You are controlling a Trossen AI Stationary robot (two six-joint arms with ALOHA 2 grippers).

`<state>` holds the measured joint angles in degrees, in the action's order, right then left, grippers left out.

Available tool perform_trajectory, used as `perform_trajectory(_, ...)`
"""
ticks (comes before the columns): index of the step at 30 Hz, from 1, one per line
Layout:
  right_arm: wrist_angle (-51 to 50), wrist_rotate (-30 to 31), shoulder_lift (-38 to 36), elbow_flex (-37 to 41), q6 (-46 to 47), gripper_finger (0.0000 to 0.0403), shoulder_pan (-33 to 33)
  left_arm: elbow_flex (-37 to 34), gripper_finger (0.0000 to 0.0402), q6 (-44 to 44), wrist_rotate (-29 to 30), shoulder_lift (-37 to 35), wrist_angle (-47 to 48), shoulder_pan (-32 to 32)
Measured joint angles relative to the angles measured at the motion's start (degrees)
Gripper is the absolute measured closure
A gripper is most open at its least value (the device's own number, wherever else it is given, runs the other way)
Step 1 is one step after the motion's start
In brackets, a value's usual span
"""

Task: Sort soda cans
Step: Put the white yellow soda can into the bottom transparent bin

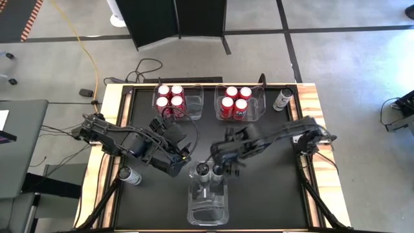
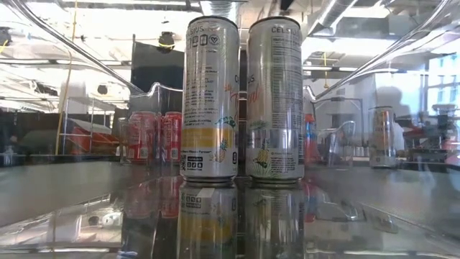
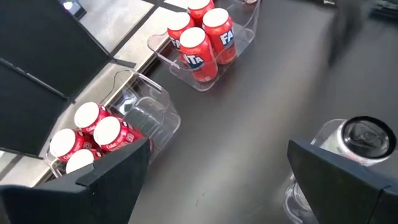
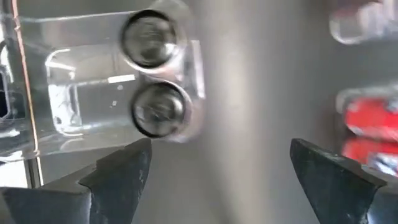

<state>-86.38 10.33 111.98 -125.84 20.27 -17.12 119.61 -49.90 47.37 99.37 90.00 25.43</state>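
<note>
Soda cans: two silver ones [image 1: 210, 170] stand in the near clear bin [image 1: 208, 207]; eight red fill the two far bins [image 1: 178, 102]. Two silver strays remain, one at the far right corner [image 1: 282, 99], one at the left edge [image 1: 130, 175]. My right gripper [image 1: 228, 165] hangs wide and empty just beside the near bin (drop looks done); left gripper [image 1: 178, 155] wide, empty too. Next I fetch a stray; the arms crowd the centre.

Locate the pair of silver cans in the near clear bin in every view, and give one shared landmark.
High view: the pair of silver cans stands at the far end of the near bin, bottom centre.
Low view: centre, tall and close.
Left wrist view: one can at the right edge.
Right wrist view: upper left.
Shared landmark: the red cans.
</note>
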Motion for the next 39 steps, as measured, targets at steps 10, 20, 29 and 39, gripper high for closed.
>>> perform_trajectory(10,-3.66,5.08,-10.84,0.85,6.83,0.0003,8.26,0.00,0.0026,3.59,0.22,0.00,0.02,0.26)
perform_trajectory(20,-3.62,9.00,-17.15,0.87,12.20,0.0003,26.74,0.00,0.0026,3.32,0.22,0.02,0.02,0.29)
perform_trajectory(29,-3.48,10.00,-17.58,1.23,1.67,0.0003,45.03,0.00,0.0026,3.25,0.20,0.02,0.02,0.52)
perform_trajectory(39,-2.80,6.28,-25.59,20.52,-2.29,0.0003,63.43,0.00,0.0026,4.84,0.22,0.04,0.02,-0.19)
